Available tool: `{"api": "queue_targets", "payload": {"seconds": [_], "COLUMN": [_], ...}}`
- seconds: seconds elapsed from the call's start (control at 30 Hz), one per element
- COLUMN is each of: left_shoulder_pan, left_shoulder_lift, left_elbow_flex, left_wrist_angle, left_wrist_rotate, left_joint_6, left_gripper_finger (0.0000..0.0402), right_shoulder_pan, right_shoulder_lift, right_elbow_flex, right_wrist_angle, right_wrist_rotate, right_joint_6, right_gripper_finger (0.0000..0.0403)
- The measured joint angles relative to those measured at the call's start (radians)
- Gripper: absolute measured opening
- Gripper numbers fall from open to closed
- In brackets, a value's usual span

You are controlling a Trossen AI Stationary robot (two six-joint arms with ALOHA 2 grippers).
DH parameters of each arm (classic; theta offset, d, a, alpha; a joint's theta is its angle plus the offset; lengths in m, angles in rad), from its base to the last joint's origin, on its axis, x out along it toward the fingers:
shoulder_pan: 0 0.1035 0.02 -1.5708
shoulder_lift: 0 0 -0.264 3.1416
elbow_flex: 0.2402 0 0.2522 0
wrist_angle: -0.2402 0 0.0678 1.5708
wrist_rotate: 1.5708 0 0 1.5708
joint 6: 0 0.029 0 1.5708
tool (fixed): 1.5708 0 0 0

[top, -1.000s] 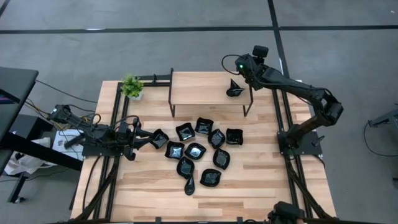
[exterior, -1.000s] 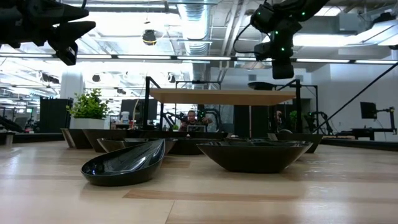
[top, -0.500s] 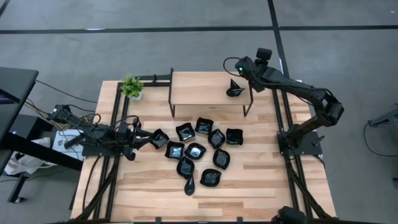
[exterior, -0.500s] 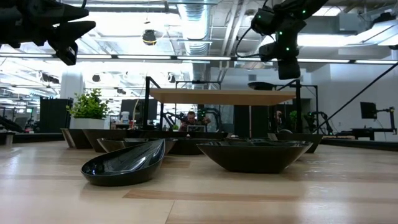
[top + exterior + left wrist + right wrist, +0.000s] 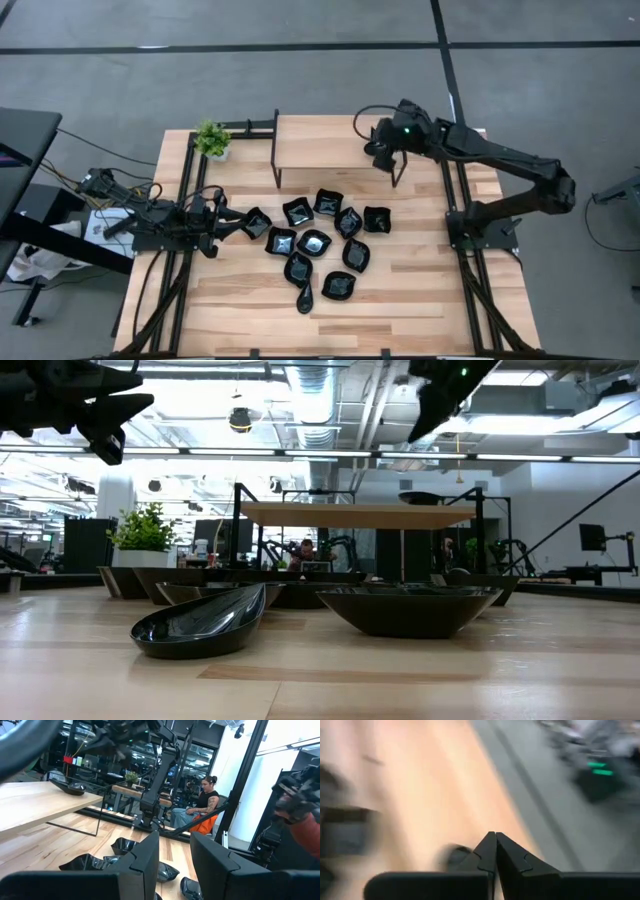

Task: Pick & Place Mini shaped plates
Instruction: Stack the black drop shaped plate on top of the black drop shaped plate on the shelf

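My right hand (image 5: 381,152) is pinched closed and empty above the raised shelf (image 5: 320,140). Below it, glossy black mini shaped plates (image 5: 318,242) cluster on the surface (image 5: 420,290). My left hand (image 5: 226,226), slightly parted and empty, waits beside the cluster.

overhead, table-level, two wrist views, shared table (image 5: 420,290)

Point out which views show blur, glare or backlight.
Right wrist view: heavy motion blur, only the right gripper with its shut fingers sharp. Low view: bright ceiling lights backlight the raised shelf and near plates. Left wrist view: left gripper crisp, the seated person softer. High view: even, sharp.
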Motion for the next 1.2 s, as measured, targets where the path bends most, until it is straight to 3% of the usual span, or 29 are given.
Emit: {"api": "queue_targets", "payload": {"seconds": [0.1,0.17,0.37,0.53,0.83,1.0,1.2], "left_shoulder_pan": [0.0,0.0,0.0,0.0,0.0,0.0,0.0], "left_shoulder_lift": [0.0,0.0,0.0,0.0,0.0,0.0,0.0], "left_elbow_flex": [0.0,0.0,0.0,0.0,0.0,0.0,0.0], "left_wrist_angle": [0.0,0.0,0.001,0.003,0.007,0.007,0.008], "left_wrist_rotate": [0.0,0.0,0.0,0.0,0.0,0.0,0.0], "left_joint_6": [0.0,0.0,0.0,0.0,0.0,0.0,0.0], "left_gripper_finger": [0.0112,0.0112,0.0112,0.0112,0.0112,0.0112,0.0112], "right_shoulder_pan": [0.017,0.036,0.082,0.114,0.115,0.122,0.118], "right_shoulder_lift": [0.0,0.01,0.038,0.057,0.151,0.178,0.168], "right_elbow_flex": [0.0,0.0,-0.002,-0.003,-0.003,-0.003,-0.003], "right_wrist_angle": [-0.019,-0.053,-0.163,-0.155,-0.157,-0.067,-0.064], "right_wrist_rotate": [-0.157,-0.198,-0.215,-0.215,-0.186,-0.172,0.014], "right_joint_6": [0.067,0.073,-0.005,-0.074,0.053,0.056,0.171], "right_gripper_finger": [0.0022,0.0043,0.0111,0.0136,0.012,0.0101,0.0084]}}
